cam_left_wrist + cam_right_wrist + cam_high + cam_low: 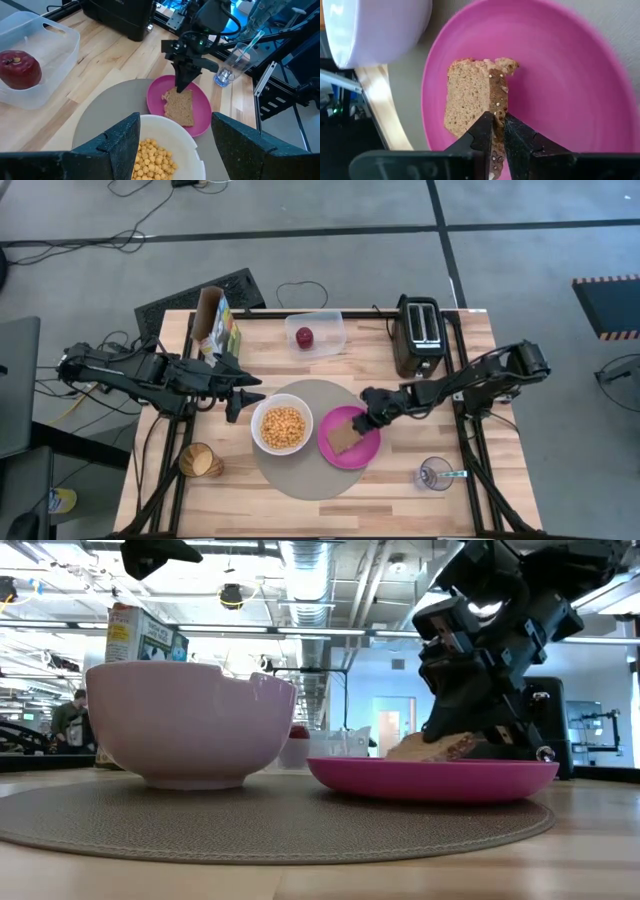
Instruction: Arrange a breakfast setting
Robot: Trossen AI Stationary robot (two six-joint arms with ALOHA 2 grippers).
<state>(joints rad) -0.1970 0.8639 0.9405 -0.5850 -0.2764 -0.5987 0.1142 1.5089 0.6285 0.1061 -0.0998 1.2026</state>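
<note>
A round grey-brown mat (300,475) lies mid-table. On it stand a white bowl (281,427) of yellow cereal and a magenta plate (362,452). A brown toast slice (344,434) is on the plate. My right gripper (372,420) is shut on the toast. My left gripper (240,395) is open and empty, just left of the bowl. A small red apple (303,337) sits in a clear tub (325,330) at the back. A clear glass (434,474) with the teal-handled spoon (455,474) in it stands front right. My right gripper pinches the toast's crust edge (496,102) between its two fingers, at the end of the slice nearest the table's right side. The fingers (184,80) slant down from the right. The toast sits tilted, its other end (485,64) on the plate.
A black toaster (420,332) stands at the back right. A cereal box (213,320) stands at the back left. A brown cup (198,461) lies at the front left. Bare wood shows along the table's near edge.
</note>
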